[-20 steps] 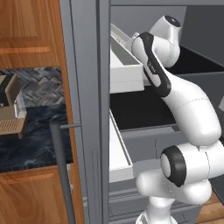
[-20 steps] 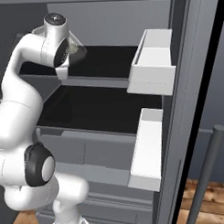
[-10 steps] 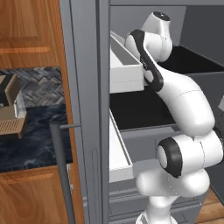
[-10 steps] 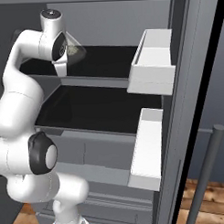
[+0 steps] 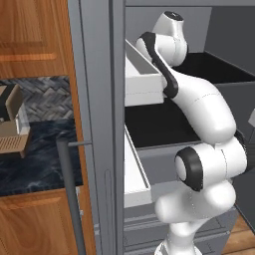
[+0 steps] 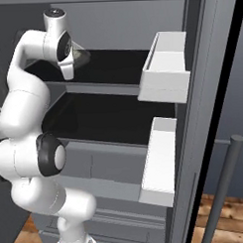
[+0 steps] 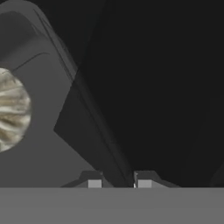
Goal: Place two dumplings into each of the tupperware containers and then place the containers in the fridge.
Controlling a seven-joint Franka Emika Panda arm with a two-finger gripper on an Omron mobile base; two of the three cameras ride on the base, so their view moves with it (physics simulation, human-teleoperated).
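Observation:
The fridge (image 6: pixel 120 24) stands open and my arm reaches onto its dark upper shelf (image 6: pixel 116 69). In the hand view a tupperware container (image 7: pixel 43 144) lies close under the hand, greyish in the shade. Its thin rim runs down between my fingertips (image 7: pixel 94 183). My gripper (image 7: pixel 116 183) is shut on that rim. One wrinkled beige dumpling (image 7: pixel 11 109) lies inside the tray at the left edge. From the right base view the container (image 6: pixel 81 56) peeks out beside the hand over the shelf. The hand itself hides the jaws in both base views.
White door bins (image 6: pixel 164 67) (image 6: pixel 157 162) hang on the open door to the right of the shelves. A lower dark shelf (image 6: pixel 108 119) sits beneath. The door's grey handle bar (image 5: pixel 69 199) stands near the wooden cabinets and dark counter (image 5: pixel 35 164) with a beige appliance (image 5: pixel 12 119).
The hand has risen slightly and shifted deeper over the upper shelf, carrying the container with it. The grip looks unchanged.

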